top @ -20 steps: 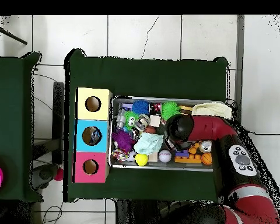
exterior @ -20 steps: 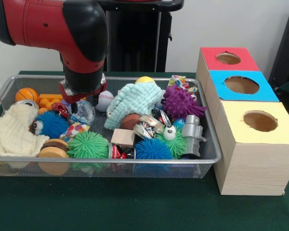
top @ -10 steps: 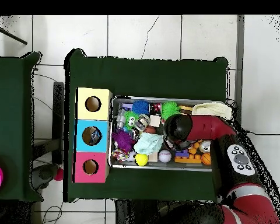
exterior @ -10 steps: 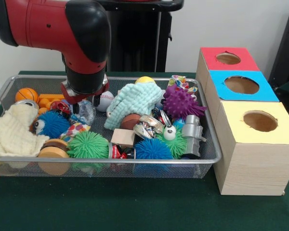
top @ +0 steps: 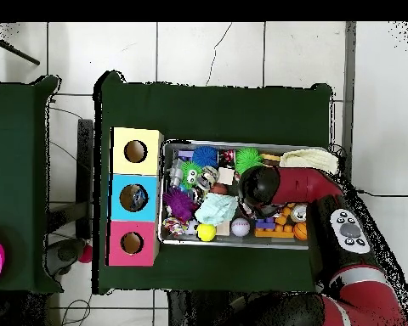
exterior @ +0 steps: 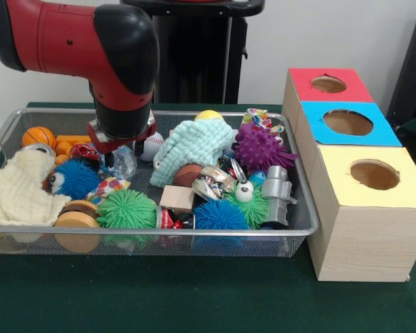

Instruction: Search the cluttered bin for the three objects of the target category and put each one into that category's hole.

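Note:
My gripper (exterior: 120,154) hangs under the red and black arm, low over the left middle of the wire bin (exterior: 301,225). It is right at a clear crinkled plastic thing (exterior: 123,165); I cannot see whether it touches or holds it. Around it lie a baseball (exterior: 152,143), a blue spiky ball with an eye (exterior: 73,179) and an orange toy (exterior: 72,146). Three boxes with holes stand beside the bin: red (exterior: 329,84), blue (exterior: 347,123), yellow (exterior: 374,175). In the overhead view the arm's head (top: 258,188) hides the gripper.
The bin also holds a pale green knit cloth (exterior: 191,147), a cream cloth (exterior: 17,187), a purple spiky ball (exterior: 260,149), a green spiky ball (exterior: 127,208), a basketball (exterior: 38,137), a crushed can (exterior: 211,184) and a grey metal piece (exterior: 277,187).
The arm has hardly moved, with the gripper still over the clear crinkled thing. That thing and the red can by the gripper have shifted a little.

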